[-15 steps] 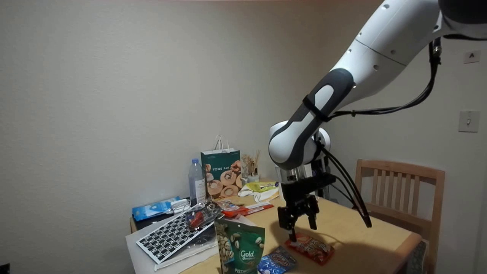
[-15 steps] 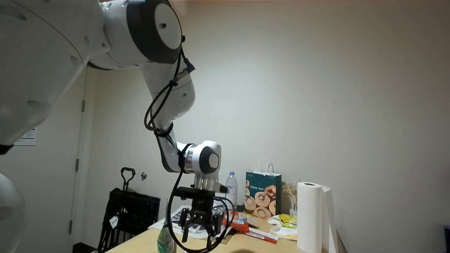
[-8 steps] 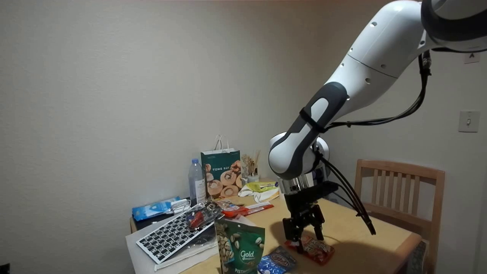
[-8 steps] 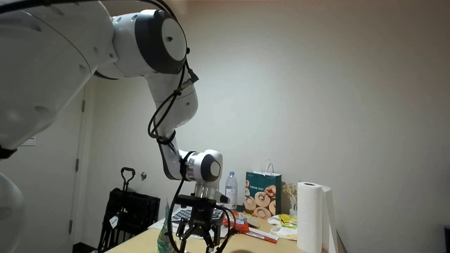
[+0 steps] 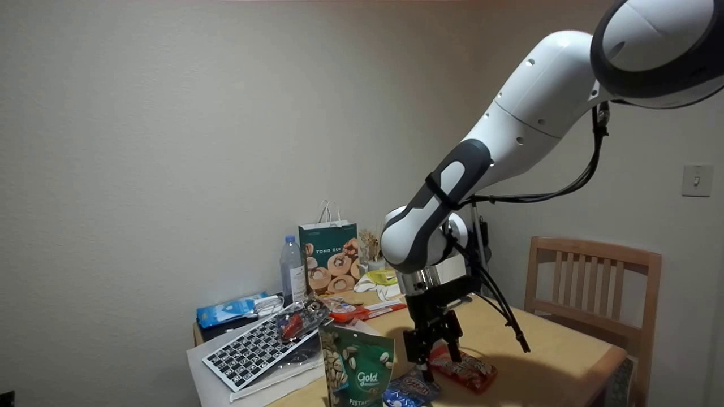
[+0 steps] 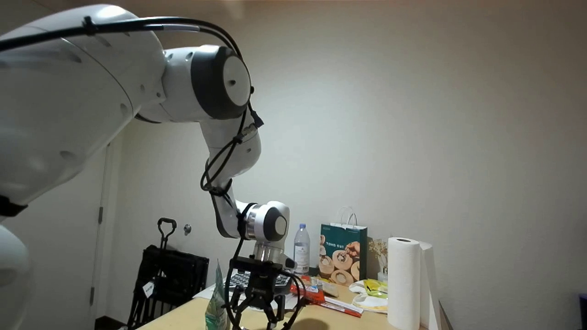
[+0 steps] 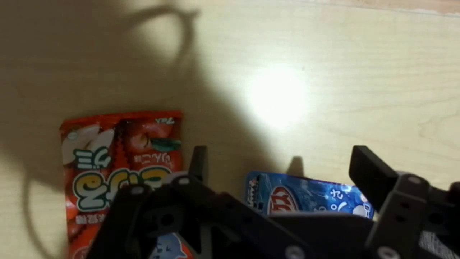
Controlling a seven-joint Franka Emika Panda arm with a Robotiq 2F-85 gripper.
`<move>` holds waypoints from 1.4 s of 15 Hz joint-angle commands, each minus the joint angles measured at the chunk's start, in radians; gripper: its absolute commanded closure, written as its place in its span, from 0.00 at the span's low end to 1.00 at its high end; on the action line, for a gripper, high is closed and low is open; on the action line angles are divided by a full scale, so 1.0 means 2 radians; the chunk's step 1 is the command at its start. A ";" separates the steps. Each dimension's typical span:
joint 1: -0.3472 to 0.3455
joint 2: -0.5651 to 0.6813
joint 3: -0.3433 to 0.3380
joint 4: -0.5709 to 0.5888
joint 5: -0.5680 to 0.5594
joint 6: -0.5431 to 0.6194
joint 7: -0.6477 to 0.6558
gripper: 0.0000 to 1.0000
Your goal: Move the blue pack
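Observation:
The blue pack (image 5: 408, 391) is a small glossy packet lying flat on the table, just right of the green pouch in an exterior view. In the wrist view the blue pack (image 7: 309, 194) lies below and between the fingers, its lower part hidden by the gripper's links. My gripper (image 5: 440, 367) is open and empty, pointing down, with one finger in front of the blue pack's far edge. It also shows in the wrist view (image 7: 282, 160) and in an exterior view (image 6: 255, 321), where the blue pack is not seen. Finger contact with the pack cannot be told.
A flat red packet (image 5: 465, 370) lies beside the blue pack, close to one finger in the wrist view (image 7: 122, 151). The green pouch (image 5: 365, 367) stands near the blue pack. A keyboard (image 5: 263, 350), bottle (image 5: 293, 271), paper bag (image 5: 330, 260) and paper towel roll (image 6: 403, 284) stand farther off.
The arm has come down. In an exterior view the gripper moved down and slightly right over the red packet, then left towards the blue pack. The fingers stayed open; the packets have not moved.

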 commanded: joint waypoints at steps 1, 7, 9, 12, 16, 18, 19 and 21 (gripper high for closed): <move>0.000 0.011 0.000 0.015 -0.001 -0.002 -0.005 0.00; 0.000 0.048 -0.004 0.059 -0.006 0.001 -0.007 0.00; 0.004 0.068 -0.012 0.086 -0.017 -0.006 -0.003 0.00; 0.001 0.099 -0.014 0.129 -0.020 -0.018 -0.008 0.00; 0.009 0.133 -0.011 0.173 -0.021 -0.034 -0.005 0.00; 0.015 0.146 -0.010 0.189 -0.022 -0.044 -0.004 0.00; 0.014 0.153 -0.009 0.200 -0.018 -0.055 -0.004 0.00; 0.017 0.164 -0.007 0.219 -0.015 -0.071 -0.002 0.00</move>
